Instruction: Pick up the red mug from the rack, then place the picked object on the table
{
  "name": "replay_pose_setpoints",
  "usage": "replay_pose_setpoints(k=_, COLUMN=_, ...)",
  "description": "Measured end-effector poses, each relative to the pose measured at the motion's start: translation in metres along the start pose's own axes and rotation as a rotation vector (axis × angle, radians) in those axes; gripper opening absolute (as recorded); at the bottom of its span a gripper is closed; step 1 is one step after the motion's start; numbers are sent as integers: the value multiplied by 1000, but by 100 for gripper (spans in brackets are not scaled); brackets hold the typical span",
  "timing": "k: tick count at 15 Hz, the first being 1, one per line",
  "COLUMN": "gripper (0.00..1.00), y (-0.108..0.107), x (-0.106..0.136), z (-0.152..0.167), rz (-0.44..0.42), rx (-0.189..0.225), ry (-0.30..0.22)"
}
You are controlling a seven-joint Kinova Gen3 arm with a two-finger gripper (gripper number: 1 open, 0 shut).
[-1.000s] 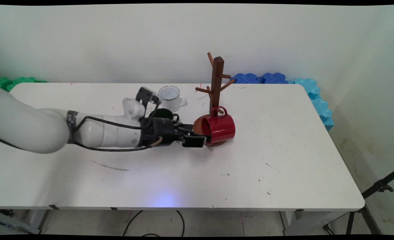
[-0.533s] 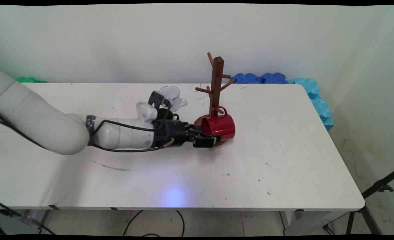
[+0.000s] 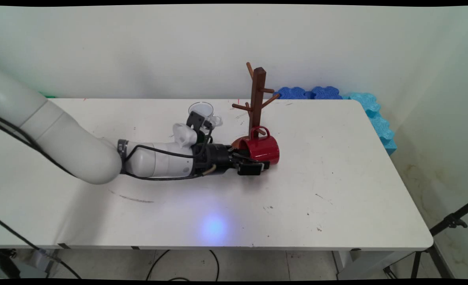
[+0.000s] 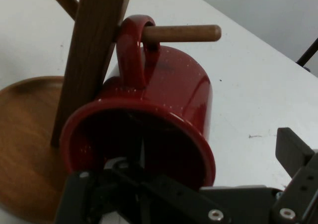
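hanging by its handle on a wooden peg [image 4: 181, 33], glossy red mug [image 4: 164, 110]; fingers [image 4: 293, 152] spread around its rim.

No legible text or labels, as far as visible.

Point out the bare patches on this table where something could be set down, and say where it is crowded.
Bare: the right part of the table, beyond the red mug, and the near strip along the front edge. Crowded: the middle back, where the gripper reaches the red mug hung on the wooden mug tree, with a white mug just behind the arm.
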Motion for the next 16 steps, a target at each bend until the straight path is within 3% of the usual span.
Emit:
replay_pose_setpoints(k=6, gripper=100, y=-4, x=0, z=14, rz=12, rx=-10, ry=14)
replay_pose_setpoints(k=7, gripper=0, y=-5, x=0, z=15, rz=13, rx=-9, ry=16)
replay_pose_setpoints(k=16, gripper=0, y=-9, x=2, z=25, rz=34, rx=-17, ry=30)
